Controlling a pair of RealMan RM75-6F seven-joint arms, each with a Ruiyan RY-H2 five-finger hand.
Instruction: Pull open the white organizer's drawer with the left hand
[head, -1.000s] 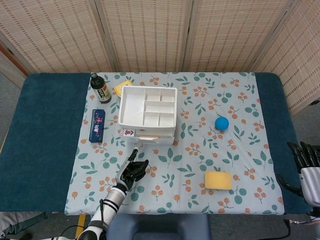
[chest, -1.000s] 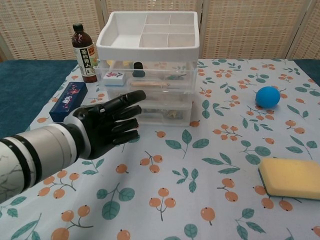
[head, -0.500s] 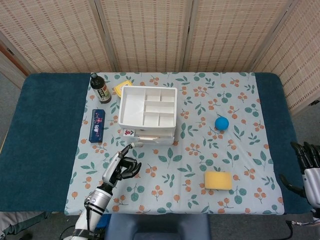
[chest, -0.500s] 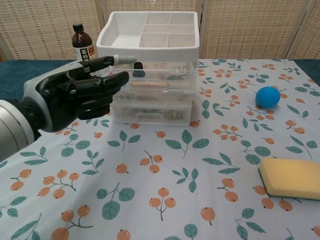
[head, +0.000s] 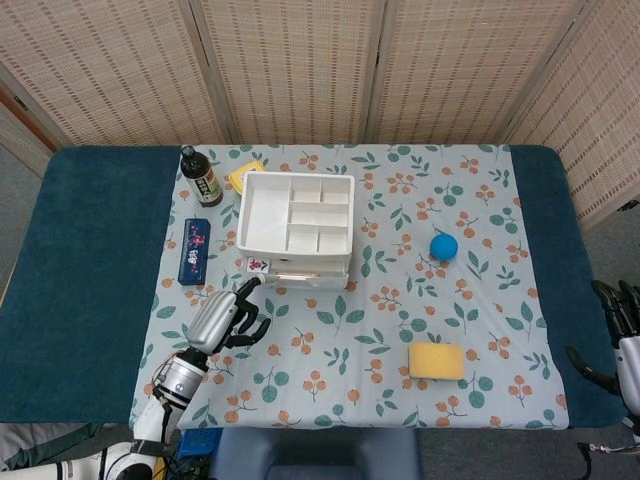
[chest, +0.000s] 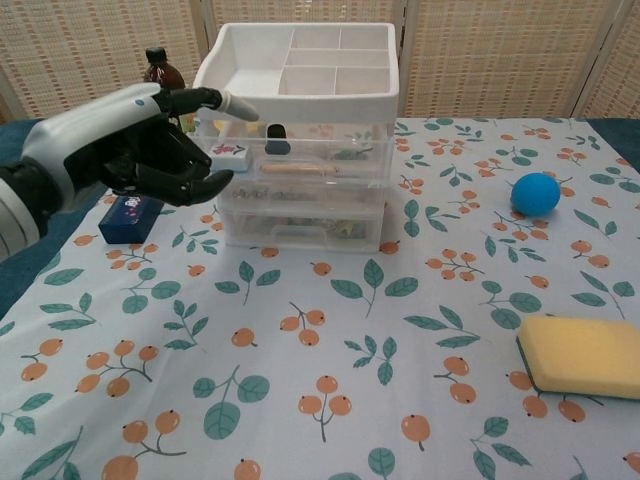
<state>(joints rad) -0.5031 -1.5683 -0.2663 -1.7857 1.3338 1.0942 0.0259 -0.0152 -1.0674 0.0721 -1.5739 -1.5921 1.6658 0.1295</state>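
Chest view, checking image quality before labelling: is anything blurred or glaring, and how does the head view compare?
Chest view: left hand slightly soft up close, white organizer sharp, no glare. Head view: evenly lit, soft shadows, right hand cut by the frame edge.

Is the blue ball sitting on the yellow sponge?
No. In the head view the blue ball lies on the cloth, well apart from the yellow sponge.

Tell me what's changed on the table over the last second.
The left hand shifted a little over the tablecloth and turned palm down, its fingers now up near the top left corner of the white organizer; it holds nothing, and whether it touches the organizer is unclear. The right hand slipped further out at the frame edge. Organizer, bottle, blue ball and sponge stayed put.
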